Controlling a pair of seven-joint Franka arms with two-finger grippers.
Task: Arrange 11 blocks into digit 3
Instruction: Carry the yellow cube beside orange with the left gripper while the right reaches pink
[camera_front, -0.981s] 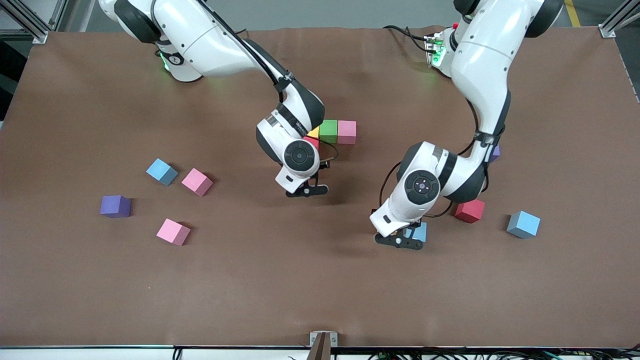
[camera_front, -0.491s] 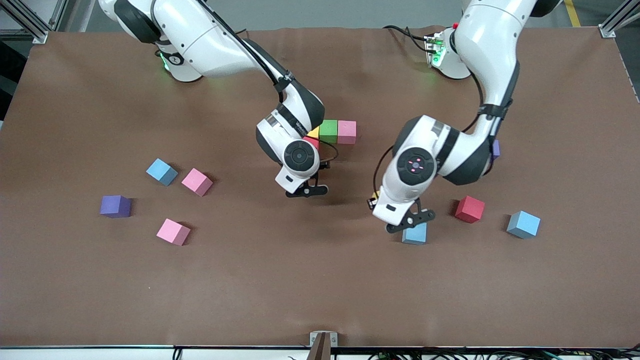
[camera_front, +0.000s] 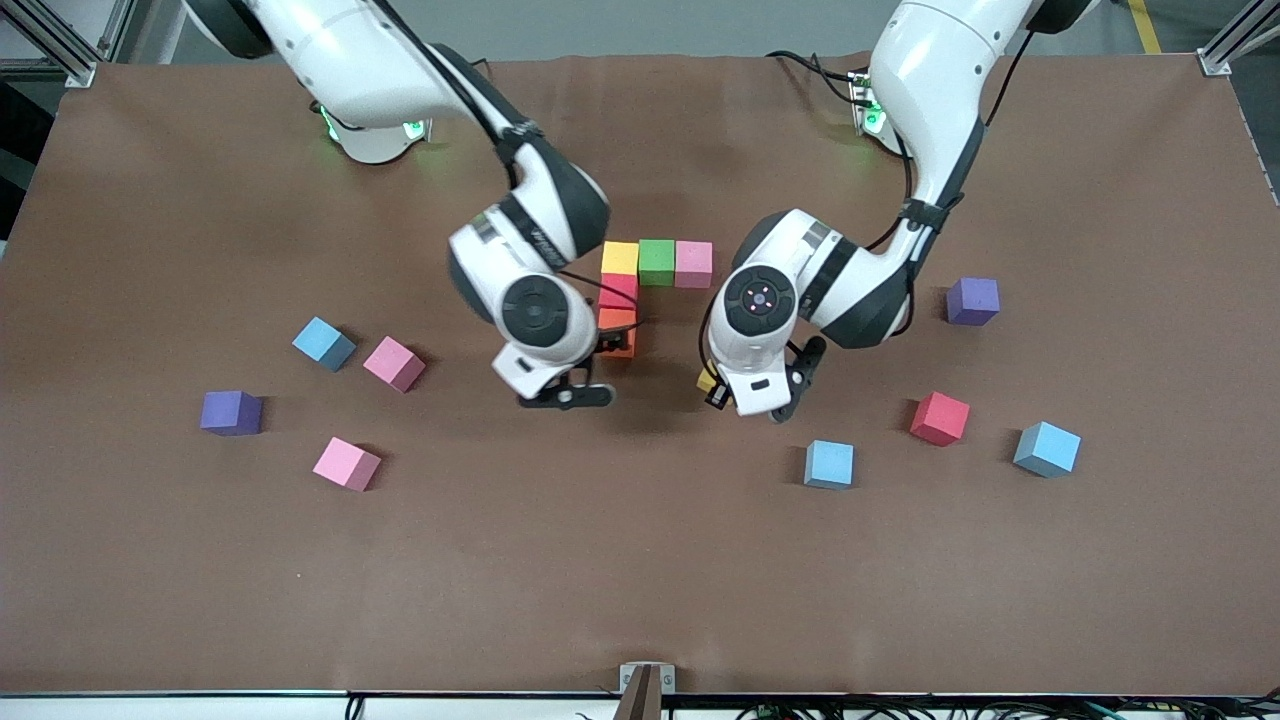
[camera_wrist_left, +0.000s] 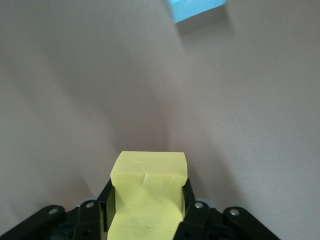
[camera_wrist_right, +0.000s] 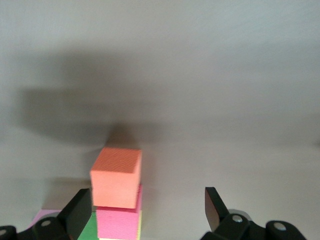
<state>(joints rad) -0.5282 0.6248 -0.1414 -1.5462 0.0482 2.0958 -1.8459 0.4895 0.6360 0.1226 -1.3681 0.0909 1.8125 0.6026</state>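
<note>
While five cubes of the digit 3 (camera_front: 646, 288) already touch at upper centre, six remain, we judge. At left we count a light blue cube (camera_front: 323, 343), two pink cubes (camera_front: 394, 363) and a purple cube (camera_front: 231, 412). At centre, the right gripper (camera_front: 566, 397) hangs with jaws wide and empty; the left gripper (camera_front: 745, 398) clamps a yellow cube (camera_wrist_left: 148, 192). At right we count two light blue cubes (camera_front: 829, 464), one red cube (camera_front: 939, 418) and a second purple cube (camera_front: 972, 301).
</note>
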